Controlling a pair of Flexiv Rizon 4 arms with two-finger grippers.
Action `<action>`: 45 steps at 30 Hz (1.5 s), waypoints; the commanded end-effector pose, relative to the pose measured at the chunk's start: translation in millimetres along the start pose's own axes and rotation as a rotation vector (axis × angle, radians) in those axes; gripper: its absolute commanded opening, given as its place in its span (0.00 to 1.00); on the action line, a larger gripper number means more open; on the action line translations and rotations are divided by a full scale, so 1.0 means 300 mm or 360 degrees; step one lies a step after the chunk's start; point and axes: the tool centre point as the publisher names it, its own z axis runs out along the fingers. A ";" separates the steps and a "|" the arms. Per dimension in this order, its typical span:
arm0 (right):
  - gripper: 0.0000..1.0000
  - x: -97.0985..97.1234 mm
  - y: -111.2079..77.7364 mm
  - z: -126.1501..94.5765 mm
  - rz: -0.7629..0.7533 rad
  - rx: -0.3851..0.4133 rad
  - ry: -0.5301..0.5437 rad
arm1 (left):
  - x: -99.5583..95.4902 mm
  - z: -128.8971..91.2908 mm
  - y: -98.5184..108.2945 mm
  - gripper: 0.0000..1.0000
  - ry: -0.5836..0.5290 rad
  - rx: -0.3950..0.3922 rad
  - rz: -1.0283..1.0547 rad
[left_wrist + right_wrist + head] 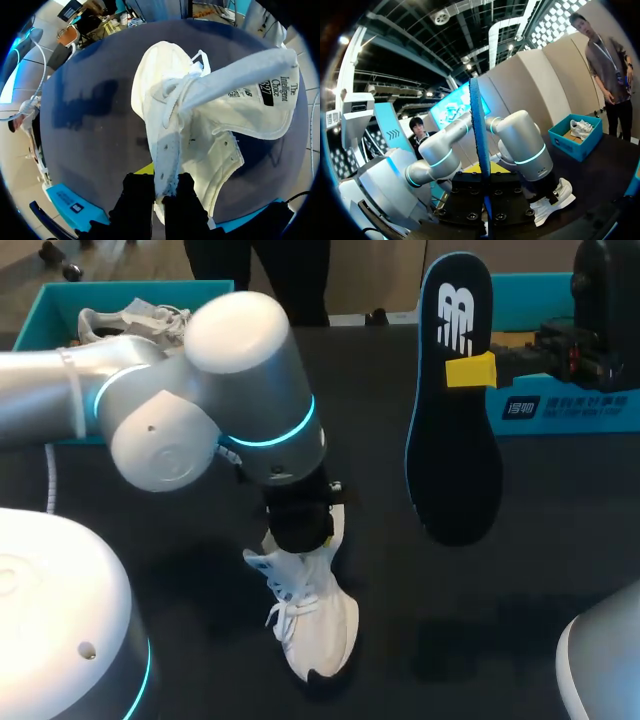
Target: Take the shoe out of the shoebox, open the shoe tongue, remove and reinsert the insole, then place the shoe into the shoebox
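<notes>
My left fingers (135, 200) are closed on the side wall of the white shoe (190, 125), which lies on the table (480, 640) with its tongue flipped open. Beyond, my right fingers (470, 371) pinch the dark insole (455, 450), held upright in the air. So the insole is out; next I should steer it back into the shoe. The shoebox (45, 315) sits far left.

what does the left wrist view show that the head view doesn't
Only the left wrist view: the left gripper shut on the edge of the white shoe, and the tongue folded open, its printed label showing. Only the head view: the insole held off the table in the right gripper, and a second shoe in the blue box. Both: the white shoe on the dark table.
</notes>
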 end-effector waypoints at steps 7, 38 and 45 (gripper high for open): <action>0.00 -0.008 0.007 0.008 0.0003 0.0008 0.0002 | -0.054 0.089 0.006 0.00 0.0060 0.0014 0.0056; 0.00 -0.008 0.007 0.008 0.0003 0.0008 0.0002 | -0.122 0.184 0.038 0.78 0.0020 0.0064 0.0162; 0.00 -0.008 0.007 0.008 0.0003 0.0008 0.0002 | -0.099 0.075 0.069 1.00 -0.0114 0.0090 0.0113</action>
